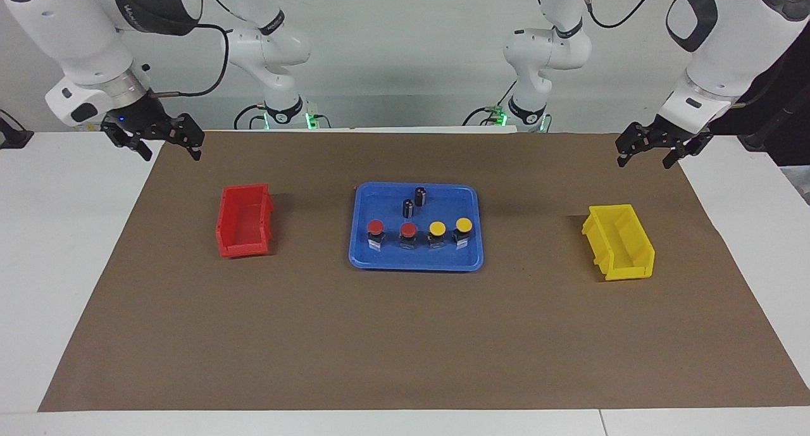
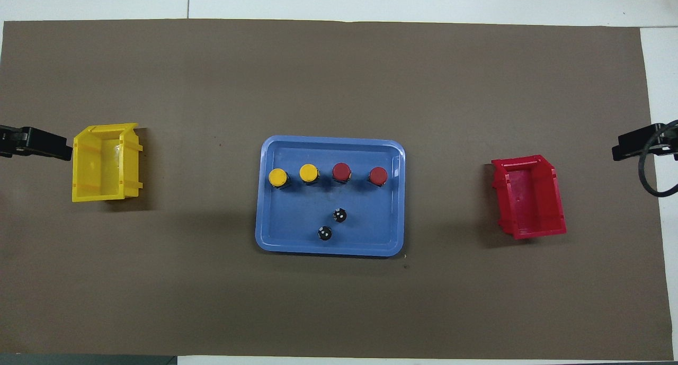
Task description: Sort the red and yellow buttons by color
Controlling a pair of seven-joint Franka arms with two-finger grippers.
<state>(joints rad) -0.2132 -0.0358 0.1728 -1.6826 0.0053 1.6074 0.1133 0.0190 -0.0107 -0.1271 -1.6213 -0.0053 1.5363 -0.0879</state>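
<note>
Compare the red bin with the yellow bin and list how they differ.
1. The red bin is red; the yellow bin is yellow.
2. The red bin sits toward the right arm's end of the table; the yellow bin sits toward the left arm's end.
3. The two red buttons stand on the red bin's side of the blue tray; the two yellow buttons stand on the yellow bin's side.

Both are open-topped, empty, and rest on the brown mat.
</note>
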